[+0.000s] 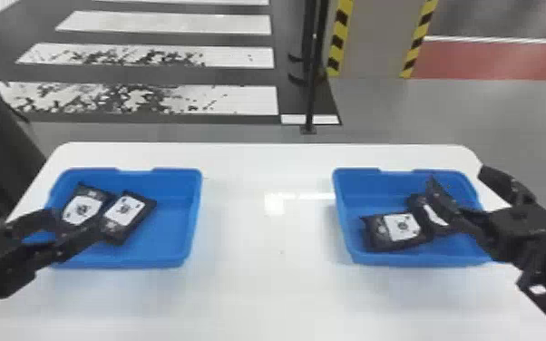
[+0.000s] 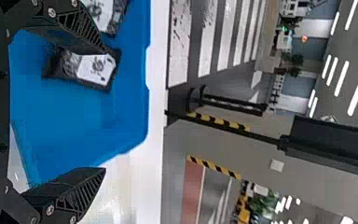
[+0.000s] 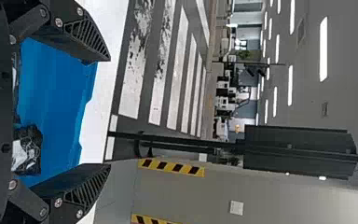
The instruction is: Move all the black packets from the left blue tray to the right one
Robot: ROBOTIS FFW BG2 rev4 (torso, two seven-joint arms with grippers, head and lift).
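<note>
Open, my left gripper (image 1: 81, 218) is over the left blue tray (image 1: 174, 262), its fingers partly covering two black packets with white labels. One packet (image 1: 81, 209) lies at the tray's left, the other (image 1: 125, 210) beside it. In the left wrist view the gripper (image 2: 108, 111) has a packet (image 2: 97, 70) beyond one finger and nothing held. My right gripper (image 1: 457, 176), also open, is above the right blue tray (image 1: 360, 258). That tray holds a packet (image 1: 401, 228) and another (image 1: 435, 214) partly behind a finger. The right wrist view shows the gripper (image 3: 109, 112) gripping nothing near a packet (image 3: 27, 151).
Both trays stand on a white table (image 1: 263, 281), with a wide gap of tabletop between them. Past the table's far edge, a thin black post (image 1: 313, 90) stands on the floor, and striped yellow-black edging (image 1: 341, 41) is behind it.
</note>
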